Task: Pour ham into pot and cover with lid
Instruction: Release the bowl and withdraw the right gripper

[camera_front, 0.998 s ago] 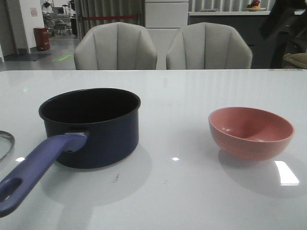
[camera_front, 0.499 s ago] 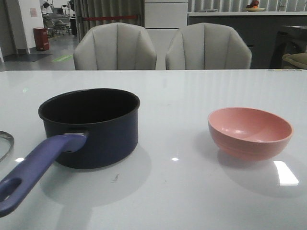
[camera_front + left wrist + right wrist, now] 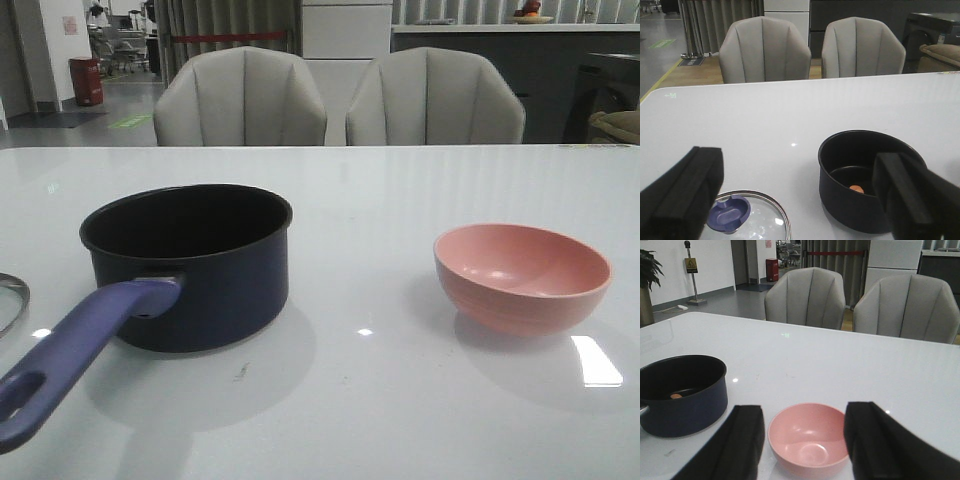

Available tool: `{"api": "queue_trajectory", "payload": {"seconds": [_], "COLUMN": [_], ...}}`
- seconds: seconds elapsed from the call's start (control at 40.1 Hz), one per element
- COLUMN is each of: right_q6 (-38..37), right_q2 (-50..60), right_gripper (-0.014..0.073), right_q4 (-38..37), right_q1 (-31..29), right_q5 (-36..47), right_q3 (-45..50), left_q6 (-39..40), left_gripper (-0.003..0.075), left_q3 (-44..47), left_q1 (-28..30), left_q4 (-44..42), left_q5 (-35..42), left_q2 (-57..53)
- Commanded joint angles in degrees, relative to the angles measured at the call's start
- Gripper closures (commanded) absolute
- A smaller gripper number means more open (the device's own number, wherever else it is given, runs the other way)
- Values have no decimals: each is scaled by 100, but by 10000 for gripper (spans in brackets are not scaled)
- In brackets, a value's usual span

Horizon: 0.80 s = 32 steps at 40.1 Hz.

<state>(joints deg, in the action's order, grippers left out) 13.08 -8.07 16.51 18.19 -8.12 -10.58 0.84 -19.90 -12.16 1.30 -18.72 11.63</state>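
The dark navy pot (image 3: 190,265) stands left of centre on the table, its blue-purple handle (image 3: 75,350) pointing toward the near left. A piece of orange-pink ham (image 3: 856,188) lies on its black bottom; it also shows in the right wrist view (image 3: 676,396). The glass lid (image 3: 747,220) with its blue-purple knob (image 3: 729,214) lies flat left of the pot; only its rim (image 3: 12,300) shows in the front view. The pink bowl (image 3: 522,275) stands empty at the right. My left gripper (image 3: 800,200) is open above the lid and pot. My right gripper (image 3: 802,440) is open above the bowl (image 3: 810,437).
Two grey chairs (image 3: 240,100) (image 3: 435,98) stand behind the table's far edge. The white glossy table (image 3: 380,190) stretches behind and between pot and bowl. Neither arm shows in the front view.
A dark shape at the upper right edge of the front view has gone. Pot, bowl and lid have not moved.
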Motion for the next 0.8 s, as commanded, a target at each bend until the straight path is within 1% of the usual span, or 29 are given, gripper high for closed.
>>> {"api": "queue_trajectory", "payload": {"seconds": [0.0, 0.1, 0.15, 0.225, 0.275, 0.3, 0.349, 0.424, 0.574, 0.774], "right_q6": [32, 32, 32, 32, 32, 32, 32, 32, 32, 32], "right_q2": [-52, -52, -52, -52, -52, -52, -52, -52, -52, -52], "right_gripper": [125, 126, 146, 247, 339, 404, 477, 450, 450, 450], "right_q4": [16, 16, 16, 16, 16, 16, 16, 16, 16, 16], "right_q1": [11, 11, 0, 1, 1, 1, 1, 1, 1, 1], "right_q5": [403, 402, 402, 402, 402, 402, 402, 402, 402, 402], "right_q3": [-161, -161, -161, -161, -161, -161, -161, -161, -161, -161], "left_q6": [35, 35, 35, 35, 35, 35, 35, 35, 35, 35], "left_gripper": [83, 83, 83, 83, 83, 83, 83, 83, 81, 80], "left_q3": [-155, -155, -155, -155, -155, -155, -155, -155, -251, -760], "left_q1": [-40, -40, -40, -40, -40, -40, -40, -40, -40, 60], "left_q4": [41, 41, 41, 41, 41, 41, 41, 41, 41, 19], "left_q5": [435, 445, 445, 445, 445, 445, 435, 414, 274, -159], "left_q2": [53, 53, 53, 53, 53, 53, 53, 53, 166, 928]}}
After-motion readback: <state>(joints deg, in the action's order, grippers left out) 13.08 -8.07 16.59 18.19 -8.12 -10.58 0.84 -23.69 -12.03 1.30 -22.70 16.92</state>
